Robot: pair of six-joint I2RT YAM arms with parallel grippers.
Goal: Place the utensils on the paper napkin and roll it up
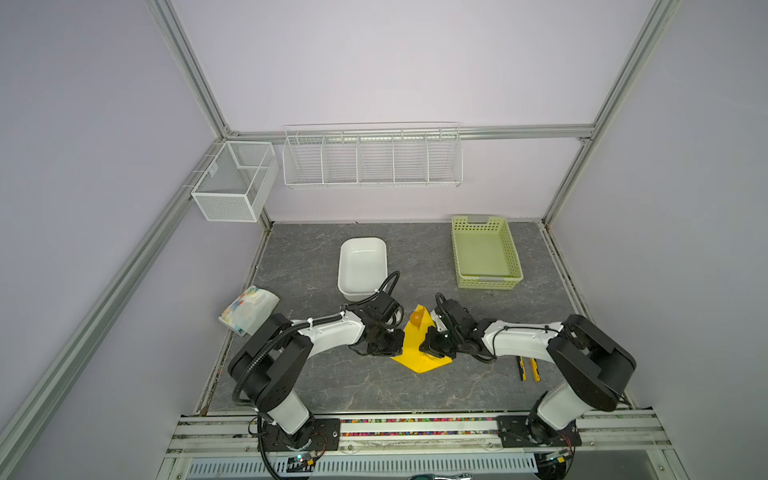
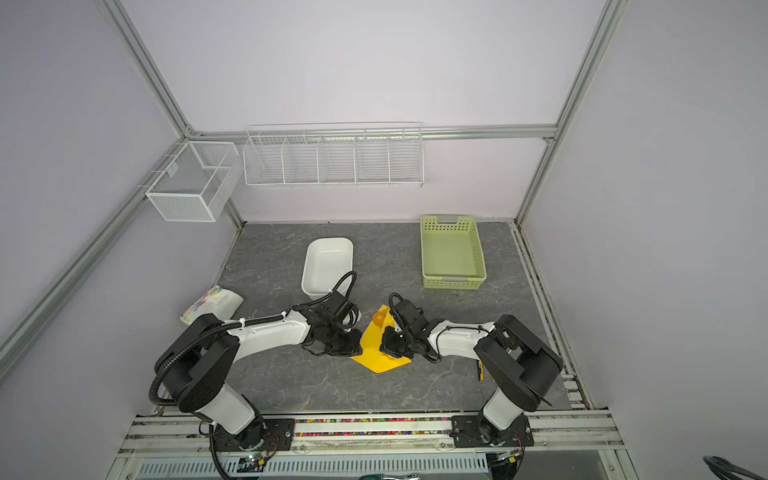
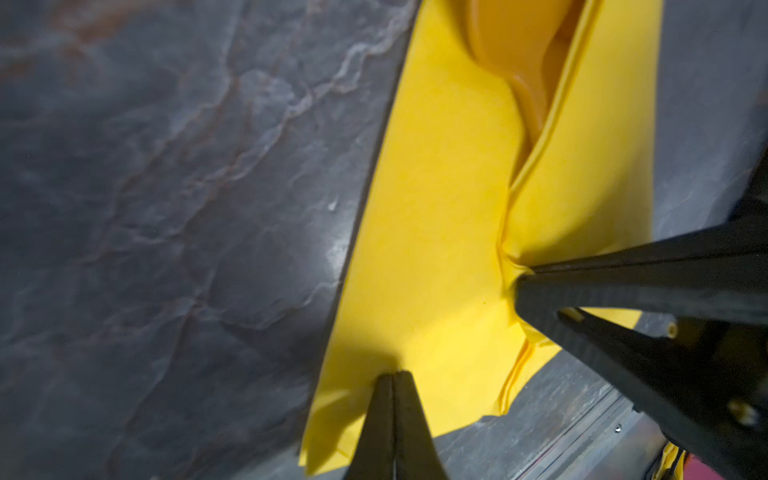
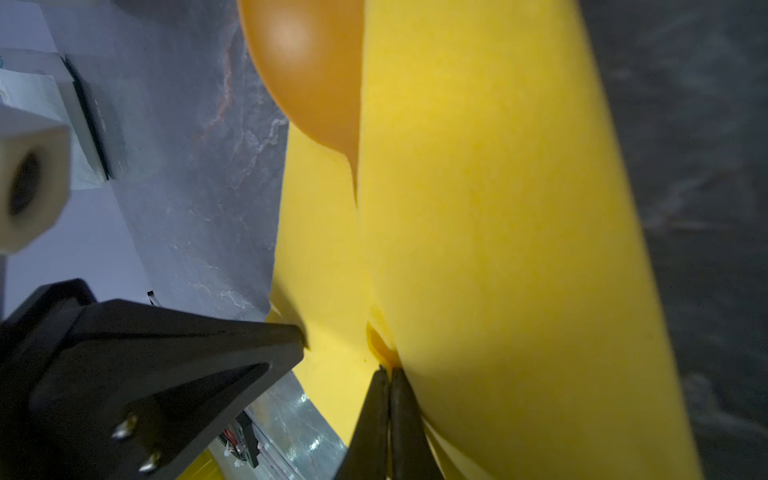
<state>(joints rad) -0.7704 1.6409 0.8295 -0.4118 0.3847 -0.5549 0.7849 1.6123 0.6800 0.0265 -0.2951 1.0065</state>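
Observation:
The yellow paper napkin (image 1: 415, 353) (image 2: 374, 353) lies mid-table, one flap folded over the utensils. Only an orange spoon bowl (image 1: 415, 318) (image 2: 378, 317) sticks out at its far end; the other utensils are hidden under the fold. In the left wrist view, my left gripper (image 3: 392, 374) is shut, its tips pressing down on the flat napkin (image 3: 436, 228) beside the spoon (image 3: 511, 41). In the right wrist view, my right gripper (image 4: 390, 370) is shut on the folded edge of the napkin (image 4: 498, 208), near the spoon (image 4: 307, 62). The two grippers (image 1: 401, 345) (image 1: 424, 345) face each other across the napkin.
A white tub (image 1: 361, 249) stands behind the left arm. A green basket (image 1: 488, 282) sits at the back right, and a printed white packet (image 1: 249, 309) at the left edge. Yellow-and-black pliers (image 1: 528, 368) lie under the right arm. Wire racks hang on the back wall.

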